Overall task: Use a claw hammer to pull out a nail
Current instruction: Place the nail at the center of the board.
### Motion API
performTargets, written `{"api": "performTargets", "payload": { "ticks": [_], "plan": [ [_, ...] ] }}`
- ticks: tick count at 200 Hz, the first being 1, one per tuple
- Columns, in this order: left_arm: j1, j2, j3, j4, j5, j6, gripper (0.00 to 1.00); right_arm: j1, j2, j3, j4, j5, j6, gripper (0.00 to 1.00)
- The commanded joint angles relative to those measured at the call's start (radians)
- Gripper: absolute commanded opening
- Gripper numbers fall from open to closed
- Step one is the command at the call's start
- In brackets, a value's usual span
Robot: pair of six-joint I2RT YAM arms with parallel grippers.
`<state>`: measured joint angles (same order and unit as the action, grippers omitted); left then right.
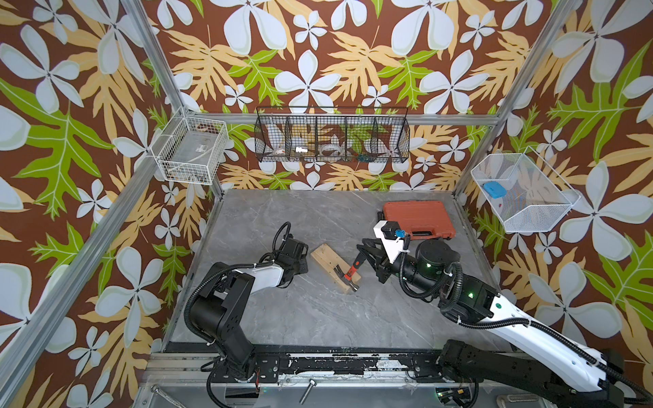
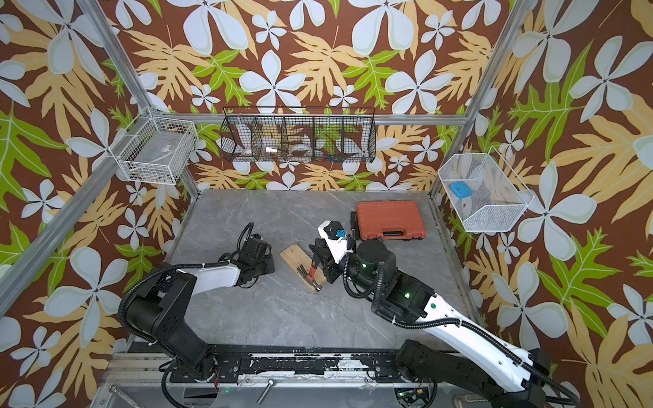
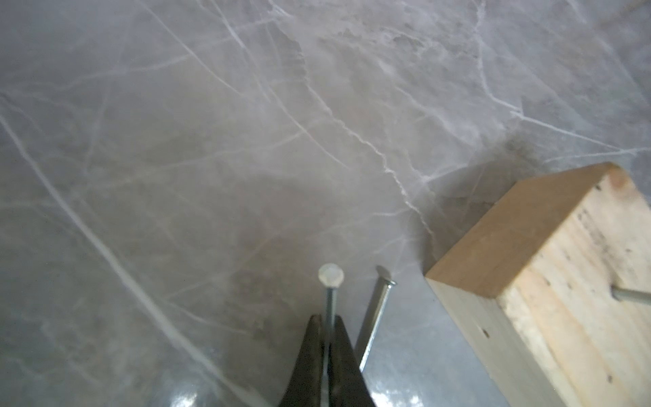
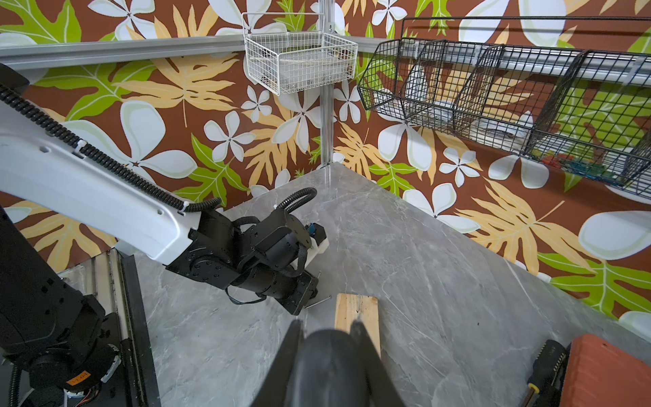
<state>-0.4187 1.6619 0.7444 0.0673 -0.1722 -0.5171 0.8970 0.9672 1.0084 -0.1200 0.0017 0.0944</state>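
Perhaps the block (image 1: 332,263) lifts.
Right gripper (image 4: 327,324) grips the hammer (image 1: 352,271); left gripper (image 3: 328,319) pinches a nail (image 3: 330,296), so nothing pins the block.

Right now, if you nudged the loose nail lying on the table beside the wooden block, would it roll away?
Probably it rolls: the loose nail has a thin round shaft and lies on a smooth, glossy table. Its wider head would likely swing it in a curve. It looks like stiff metal, so bending seems unlikely.
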Motion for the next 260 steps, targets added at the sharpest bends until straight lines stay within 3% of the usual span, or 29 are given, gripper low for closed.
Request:
{"api": "performTargets", "payload": {
  "ticks": [1,79,156,260],
  "plan": [
    [0.003,0.001,0.001,-0.009,-0.010,-0.014,0.00,0.002,0.004,0.011,0.092,0.008,-0.008,0.00],
    [0.003,0.001,0.019,-0.024,-0.004,-0.011,0.13,0.002,0.013,0.017,0.091,0.003,-0.013,0.00],
    [0.003,-0.056,0.039,-0.044,0.008,-0.008,0.18,0.002,0.027,0.031,0.067,0.033,-0.013,0.00],
    [0.003,-0.174,0.016,0.027,0.142,-0.031,0.26,0.002,0.222,0.159,0.054,0.150,-0.041,0.00]
  ]
}}
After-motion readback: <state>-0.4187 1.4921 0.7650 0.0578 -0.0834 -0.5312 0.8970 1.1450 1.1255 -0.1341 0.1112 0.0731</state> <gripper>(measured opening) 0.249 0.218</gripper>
